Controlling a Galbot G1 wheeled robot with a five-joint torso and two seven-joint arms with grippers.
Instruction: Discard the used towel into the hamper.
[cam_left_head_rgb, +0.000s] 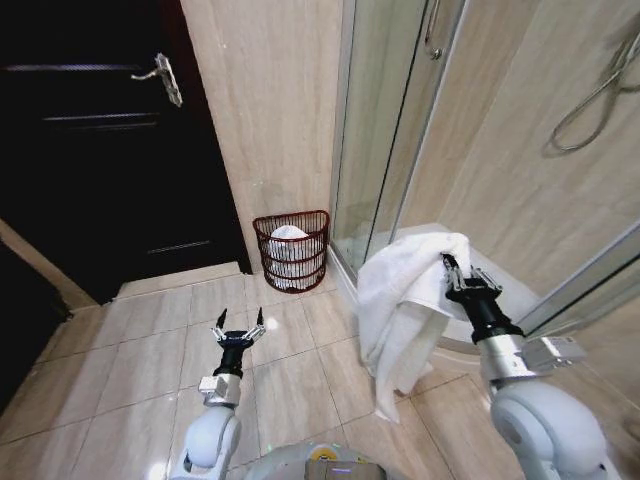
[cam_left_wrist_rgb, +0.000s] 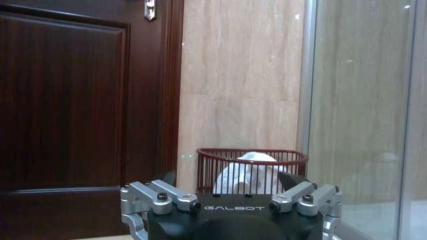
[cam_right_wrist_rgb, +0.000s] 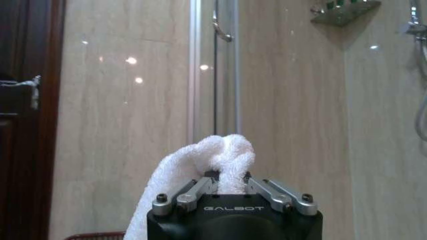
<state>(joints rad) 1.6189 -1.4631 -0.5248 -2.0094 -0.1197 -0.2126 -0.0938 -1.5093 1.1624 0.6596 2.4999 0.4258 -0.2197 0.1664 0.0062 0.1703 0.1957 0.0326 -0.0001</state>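
A white towel (cam_left_head_rgb: 400, 310) hangs in long folds from my right gripper (cam_left_head_rgb: 449, 266), which is shut on its upper edge, to the right of the shower's glass door. In the right wrist view the towel (cam_right_wrist_rgb: 213, 160) bunches up between the closed fingers (cam_right_wrist_rgb: 200, 187). The hamper (cam_left_head_rgb: 291, 250), a dark reddish-brown wire basket, stands on the floor against the tiled wall, with something white inside it. My left gripper (cam_left_head_rgb: 238, 331) is open and empty, low over the floor tiles, short of the hamper (cam_left_wrist_rgb: 252, 171) and facing it.
A dark wooden door (cam_left_head_rgb: 100, 150) with a metal handle (cam_left_head_rgb: 163, 76) is left of the hamper. The glass shower enclosure (cam_left_head_rgb: 390, 130) rises right of it, with a raised white shower base (cam_left_head_rgb: 440, 240) behind the towel. Beige floor tiles (cam_left_head_rgb: 150, 340) lie open between me and the hamper.
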